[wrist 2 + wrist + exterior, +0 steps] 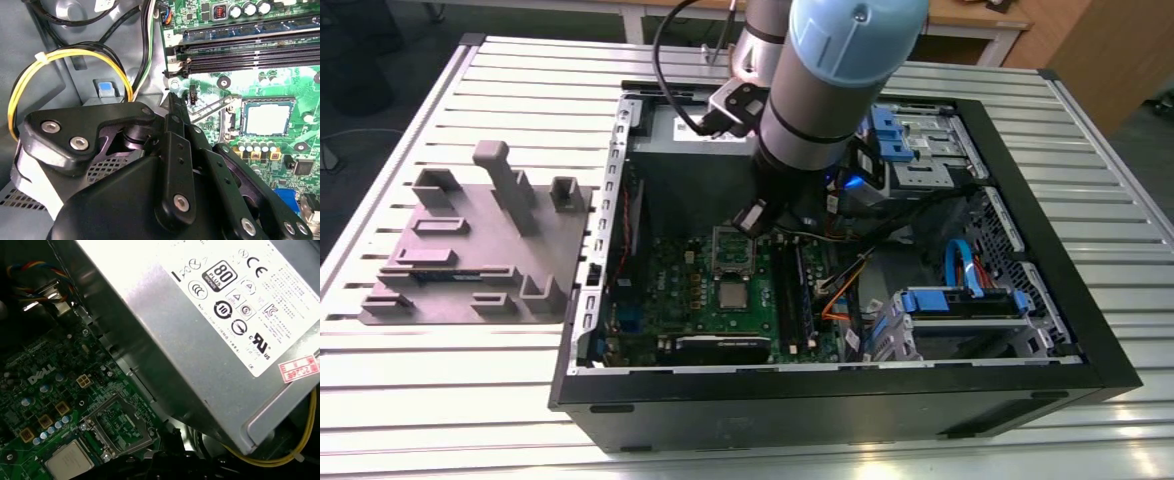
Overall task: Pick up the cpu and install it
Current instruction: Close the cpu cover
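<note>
The cpu [735, 296] is a small silver square lying flat in its socket on the green motherboard [680, 290], inside the open computer case. In both wrist views the cpu [268, 118] [67, 460] sits on the board with nothing touching it. The hinged metal socket frame [731, 251] [121, 423] stands open just beyond the cpu. My gripper [754, 217] hangs over the far end of that frame. In the second wrist view the gripper [172, 100] narrows to one closed tip beside the thin socket lever [212, 106], shut with nothing in it.
The grey power supply box with a white label [220, 325] stands close by the gripper. Memory slots [250, 47] run next to the socket. Yellow and black cables [75, 57] loop near the case wall. A grey fixture block [474, 250] sits on the table at the exterior view's left.
</note>
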